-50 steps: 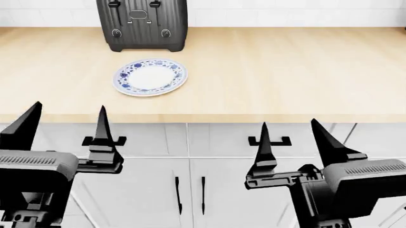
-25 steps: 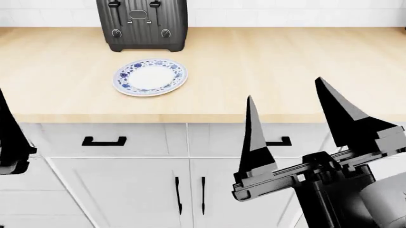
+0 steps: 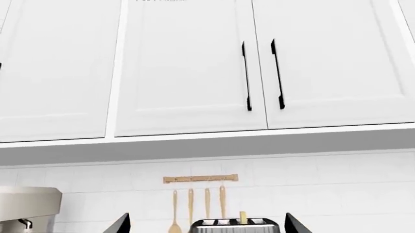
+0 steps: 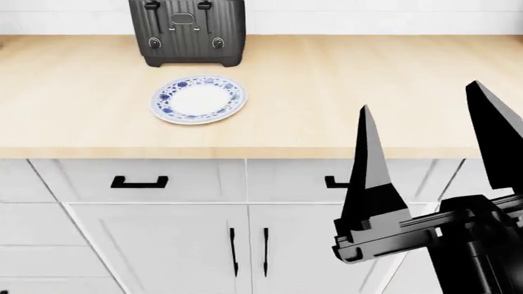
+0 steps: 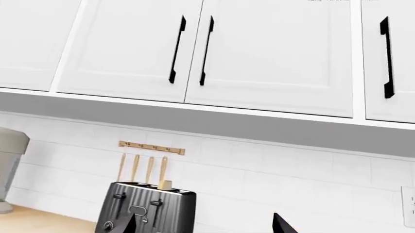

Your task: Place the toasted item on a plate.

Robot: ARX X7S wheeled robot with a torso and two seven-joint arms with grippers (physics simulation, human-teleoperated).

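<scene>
While the toasted item (image 5: 166, 185) sits upright in a slot of the black toaster (image 4: 187, 32), only its pale top edge shows, in both wrist views; in the head view it cannot be made out. The toaster stands at the far edge of the table (image 4: 343, 86), at about 11 o'clock in the head view. Just in front of it, toward the robot, lies the plate (image 4: 198, 99), bare and apart from the toaster's base.

The right gripper (image 4: 429, 144) hangs in front of the table edge at about 4 o'clock, its two pointed fingers spread wide with nothing between them. From it the toaster lies well away toward 11 o'clock, up and to the left. The left gripper (image 3: 204, 224) does not appear in the head view; its wrist view shows two finger tips set apart and empty, pointing toward the toaster, whose top sits between them.

The slice stands on edge with its long side running along the slot, so a grasp would likely need to come down from above, fingers closing across its thin faces. Since the toaster and plate sit left of centre, the left arm is probably the better placed, though how far it is from them cannot be told.
</scene>
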